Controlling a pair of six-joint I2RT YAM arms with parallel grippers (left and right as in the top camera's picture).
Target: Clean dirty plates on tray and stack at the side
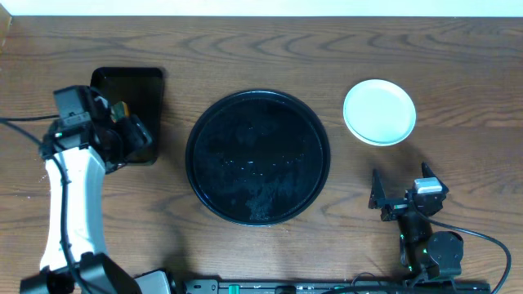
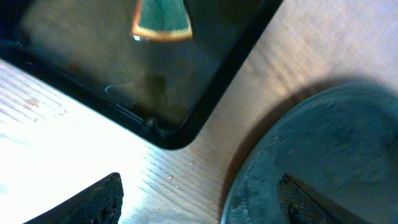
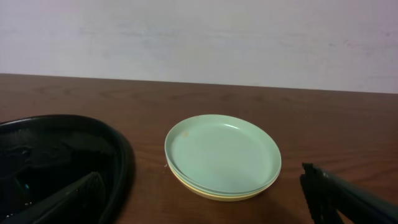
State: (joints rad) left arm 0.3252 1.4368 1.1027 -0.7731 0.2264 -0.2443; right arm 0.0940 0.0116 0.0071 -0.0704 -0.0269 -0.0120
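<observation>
The plates (image 1: 379, 112) sit in one stack on the table to the right of the round black tray (image 1: 257, 157). In the right wrist view the stack (image 3: 222, 155) shows a mint plate on top and a yellow one at the bottom. The tray holds no plates; its rim also shows in the left wrist view (image 2: 249, 180) and right wrist view (image 3: 121, 163). My left gripper (image 1: 131, 139) is open and empty above the rectangular tray. My right gripper (image 1: 392, 194) is open and empty, in front of the stack.
A smaller rectangular black tray (image 1: 127, 86) lies at the left, with a green and orange sponge (image 2: 161, 20) in it. The left arm stretches along the table's left side.
</observation>
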